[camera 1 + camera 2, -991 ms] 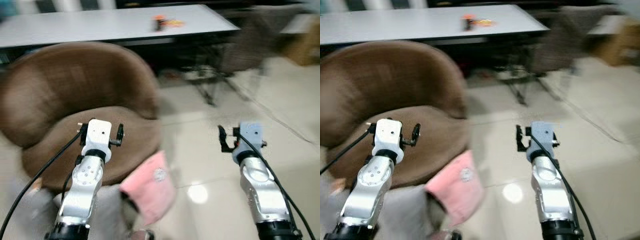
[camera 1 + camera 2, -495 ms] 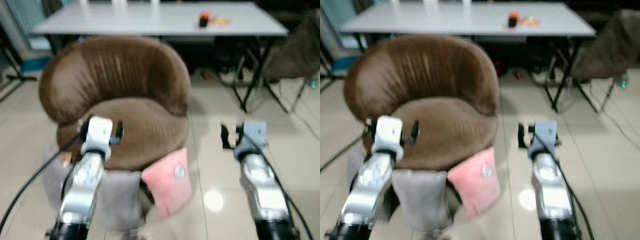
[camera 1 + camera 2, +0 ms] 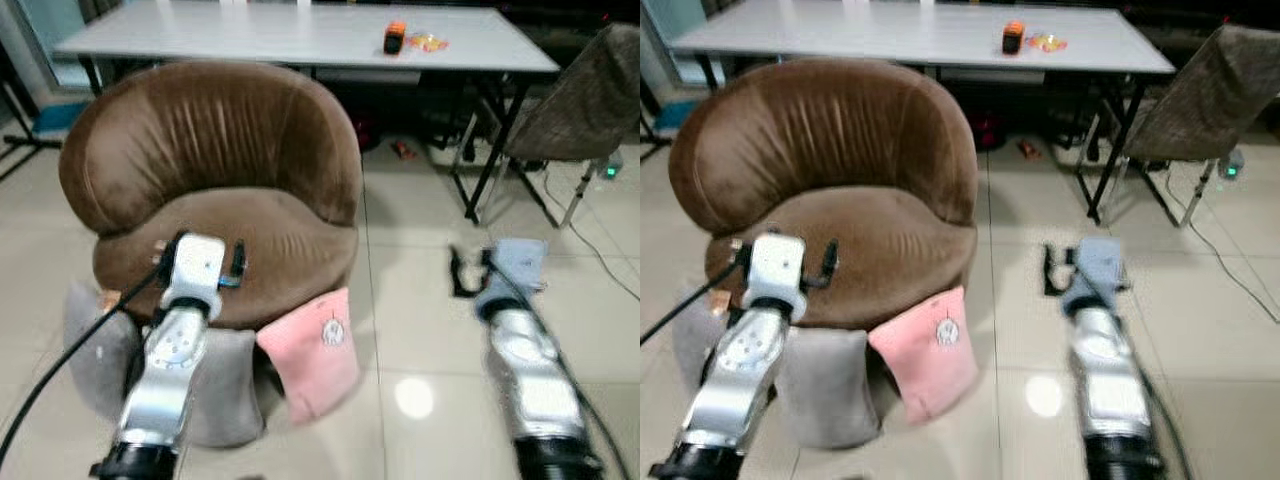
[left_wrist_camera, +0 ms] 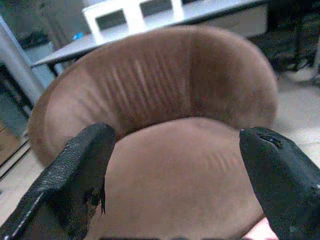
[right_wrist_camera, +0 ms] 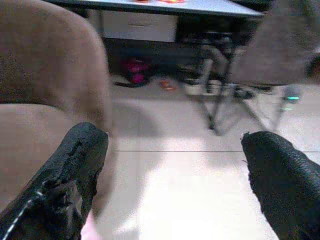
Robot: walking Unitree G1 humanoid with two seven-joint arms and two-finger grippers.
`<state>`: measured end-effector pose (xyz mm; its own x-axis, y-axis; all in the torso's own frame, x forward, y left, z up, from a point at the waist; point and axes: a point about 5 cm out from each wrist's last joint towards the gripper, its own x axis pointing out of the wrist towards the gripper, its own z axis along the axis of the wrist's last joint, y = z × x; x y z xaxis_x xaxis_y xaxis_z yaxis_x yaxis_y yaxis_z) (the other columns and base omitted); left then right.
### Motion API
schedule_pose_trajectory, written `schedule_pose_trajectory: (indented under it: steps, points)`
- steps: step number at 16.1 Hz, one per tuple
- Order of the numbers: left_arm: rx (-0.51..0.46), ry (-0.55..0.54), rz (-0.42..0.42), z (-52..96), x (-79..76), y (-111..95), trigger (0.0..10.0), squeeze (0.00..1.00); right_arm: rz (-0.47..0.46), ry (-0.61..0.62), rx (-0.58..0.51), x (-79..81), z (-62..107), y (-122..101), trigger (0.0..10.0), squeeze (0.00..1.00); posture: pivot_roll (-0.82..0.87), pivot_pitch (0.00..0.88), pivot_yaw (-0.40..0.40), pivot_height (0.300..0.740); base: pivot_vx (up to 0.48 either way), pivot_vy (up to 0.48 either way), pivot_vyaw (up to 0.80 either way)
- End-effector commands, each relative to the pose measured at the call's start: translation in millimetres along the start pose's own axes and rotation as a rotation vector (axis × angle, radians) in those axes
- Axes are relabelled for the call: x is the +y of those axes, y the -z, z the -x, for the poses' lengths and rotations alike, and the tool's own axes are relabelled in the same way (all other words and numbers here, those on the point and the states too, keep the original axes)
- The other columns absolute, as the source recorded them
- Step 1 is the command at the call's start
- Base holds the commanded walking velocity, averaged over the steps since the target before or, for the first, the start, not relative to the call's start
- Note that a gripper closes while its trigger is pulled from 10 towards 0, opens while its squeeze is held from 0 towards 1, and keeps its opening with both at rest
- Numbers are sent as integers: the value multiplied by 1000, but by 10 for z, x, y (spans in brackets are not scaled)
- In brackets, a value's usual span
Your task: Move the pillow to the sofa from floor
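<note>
Head views, target: pink pillow (image 3: 308, 365) stands on edge on the tiled floor (image 3: 430, 330), leaning against the front of the brown tub sofa (image 3: 215, 190); long axis runs near upright, tilted a little.
Head views, neighbours: grey pillow (image 3: 220, 385) just beside it on the robot's left, a second grey cushion (image 3: 90, 345) further left.
Head views, arms: left gripper (image 3: 238, 265) hovers over the sofa seat; right gripper (image 3: 458, 275) hangs over bare floor, well apart from the sofa.
Key relation: pillow lies below and between both grippers, nearer the left; reaching it looks to need a drop down and inward.
Left wrist view: fingers (image 4: 75, 175) spread wide, nothing between them, sofa seat ahead.
Right wrist view: fingers (image 5: 65, 175) spread, empty; folding table (image 5: 165, 7) legs beyond.
</note>
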<state>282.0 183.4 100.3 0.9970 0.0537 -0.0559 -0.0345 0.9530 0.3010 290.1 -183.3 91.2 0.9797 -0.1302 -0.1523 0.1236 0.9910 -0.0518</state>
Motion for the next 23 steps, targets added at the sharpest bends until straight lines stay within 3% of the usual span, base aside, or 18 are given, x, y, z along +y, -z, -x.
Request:
schedule_pose_trajectory:
  steps: [1, 9, 12, 15, 23]
  points:
    - [-24, -2, 7, -24, -14, -63, 10000, 0, 12, 29, -3, -86, -14, -13, 10000, 0, -33, 0, 20, 740, 0, -368, 0]
    - [-43, -2, 28, -6, -18, -68, 10000, 0, 10, 27, 10, -69, -8, 4, 10000, 0, -36, 0, 15, 740, 0, -356, 0]
    - [-44, 22, 94, 6, -26, -71, 10000, 0, 23, 16, 4, -60, -2, 2, 10000, 0, -37, 0, 17, 740, 0, 0, 267]
    - [-41, 45, 103, 8, -35, -73, 10000, 0, 22, 11, -2, -32, 4, -11, 10000, 0, -37, 0, 22, 740, 334, 0, 800]
    - [-41, 38, 85, 22, 12, -66, 10000, 0, -12, 37, 22, -25, -14, 23, 10000, 0, -21, 0, 14, 740, 379, 0, 0]
